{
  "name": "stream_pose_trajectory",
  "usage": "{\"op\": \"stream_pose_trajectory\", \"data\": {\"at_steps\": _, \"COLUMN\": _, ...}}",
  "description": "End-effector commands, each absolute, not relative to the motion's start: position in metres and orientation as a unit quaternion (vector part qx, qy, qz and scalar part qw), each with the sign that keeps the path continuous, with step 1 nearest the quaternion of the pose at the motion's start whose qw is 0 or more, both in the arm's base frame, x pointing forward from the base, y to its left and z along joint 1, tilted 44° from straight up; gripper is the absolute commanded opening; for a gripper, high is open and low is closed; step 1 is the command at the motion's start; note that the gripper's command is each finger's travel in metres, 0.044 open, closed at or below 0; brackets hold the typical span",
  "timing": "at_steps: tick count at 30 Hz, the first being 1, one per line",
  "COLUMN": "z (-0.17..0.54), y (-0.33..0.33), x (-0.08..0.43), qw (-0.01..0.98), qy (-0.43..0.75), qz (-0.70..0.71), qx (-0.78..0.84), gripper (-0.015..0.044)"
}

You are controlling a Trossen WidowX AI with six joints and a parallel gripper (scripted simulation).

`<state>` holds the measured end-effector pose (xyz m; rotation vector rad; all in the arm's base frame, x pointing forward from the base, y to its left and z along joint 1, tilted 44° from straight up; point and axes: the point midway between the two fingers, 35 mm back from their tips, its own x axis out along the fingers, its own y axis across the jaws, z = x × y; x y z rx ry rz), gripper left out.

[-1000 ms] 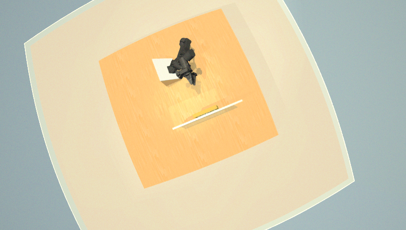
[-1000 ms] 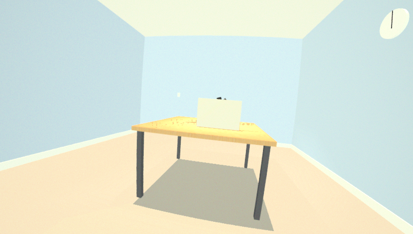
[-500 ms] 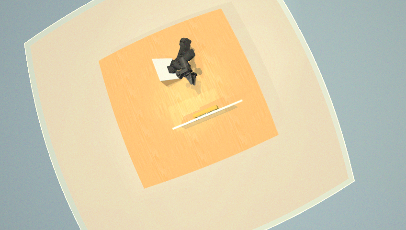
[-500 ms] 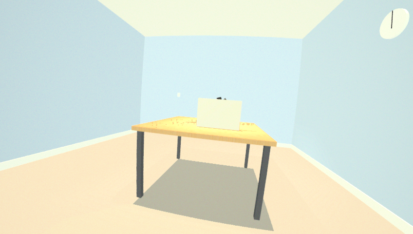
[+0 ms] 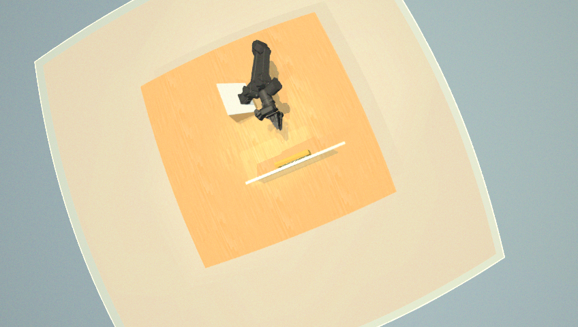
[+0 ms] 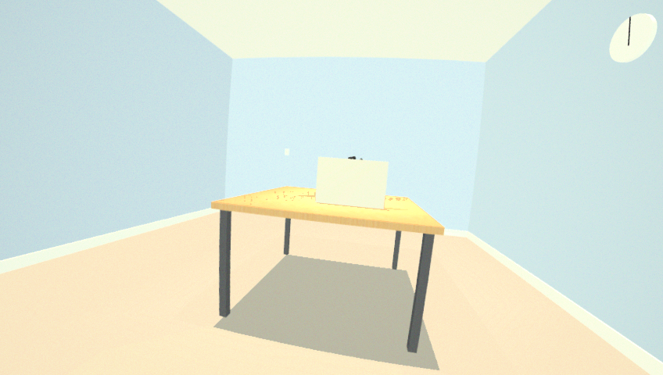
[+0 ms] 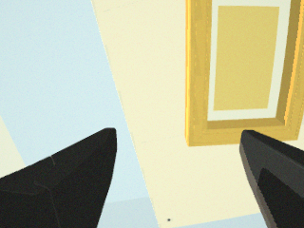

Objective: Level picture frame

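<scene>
Reaching in with its jaws spread and holding nothing, the gripper (image 5: 279,129) (image 7: 179,139) could bump the yellow picture frame (image 5: 292,158) (image 7: 197,95) off its screw.

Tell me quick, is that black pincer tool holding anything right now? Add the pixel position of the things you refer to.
The tool (image 5: 280,129) (image 7: 179,139) is open, its fingers apart, holding nothing.

Top view: high overhead, looking down at the whole tabletop (image 5: 227,227) (image 6: 325,217), set rotated in view. Exterior: farther back, near tabletop height, facing the pale panel's (image 5: 259,178) (image 6: 351,182) (image 7: 152,95) plain back; tabletop shared with top view. Wrist: close-in between gripper fingers, facing the panel's picture side, panel common to all three.
</scene>
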<state>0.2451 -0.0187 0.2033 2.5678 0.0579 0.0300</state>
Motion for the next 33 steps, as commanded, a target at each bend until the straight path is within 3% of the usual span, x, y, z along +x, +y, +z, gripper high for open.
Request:
{"op": "stream_pose_trajectory", "data": {"at_steps": 1, "z": 0.193, "y": -0.006, "x": 0.262, "qw": 0.295, "qy": 0.022, "qz": 0.009, "qx": 0.955, "gripper": 0.0260}}
{"op": "stream_pose_trajectory", "data": {"at_steps": 22, "z": 0.187, "y": 0.006, "x": 0.283, "qw": 0.305, "qy": 0.022, "qz": 0.010, "qx": 0.952, "gripper": 0.0260}}
{"op": "stream_pose_trajectory", "data": {"at_steps": 33, "z": 0.189, "y": 0.009, "x": 0.348, "qw": 0.304, "qy": 0.021, "qz": 0.012, "qx": 0.952, "gripper": 0.0260}}
